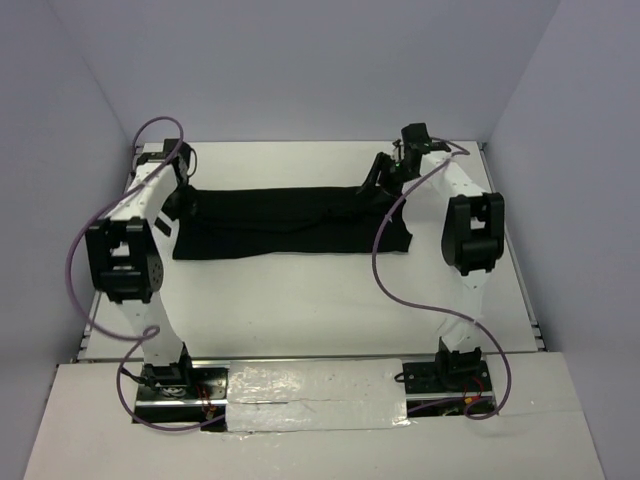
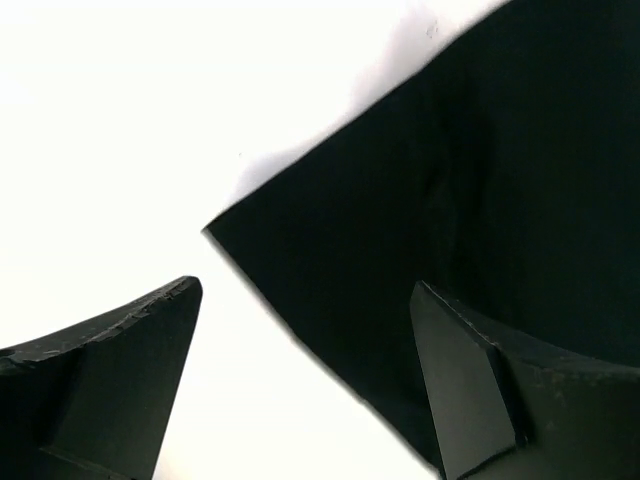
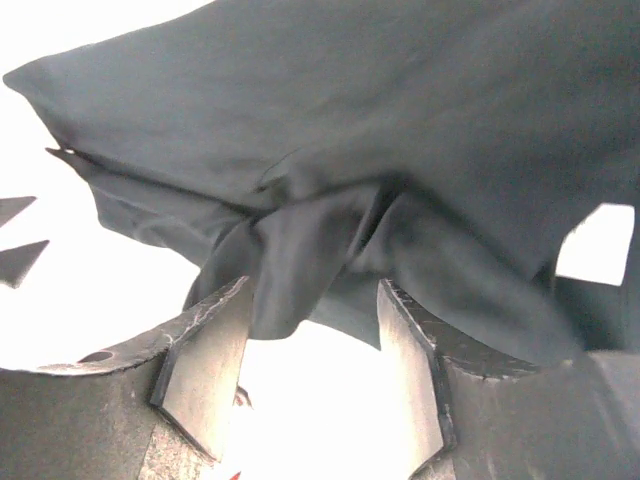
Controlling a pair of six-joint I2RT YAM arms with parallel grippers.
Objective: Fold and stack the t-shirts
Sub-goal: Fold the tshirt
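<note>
The black t-shirt (image 1: 290,220) lies as a long folded strip across the far half of the white table (image 1: 300,300). My left gripper (image 1: 183,200) is at its left end. In the left wrist view it (image 2: 305,290) is open, with a corner of the shirt (image 2: 480,180) between the jaws and one finger (image 2: 470,390) over the cloth. My right gripper (image 1: 378,178) is at the shirt's far right end. In the right wrist view it (image 3: 313,285) is open, with a bunched fold of the shirt (image 3: 350,120) hanging between the fingertips. A white tag shows.
Grey walls close in the table on three sides. Purple cables (image 1: 395,285) loop from both arms over the table's sides. Both arm bases (image 1: 165,380) stand at the taped near edge. The right arm's elbow (image 1: 472,232) hangs over the table's right side.
</note>
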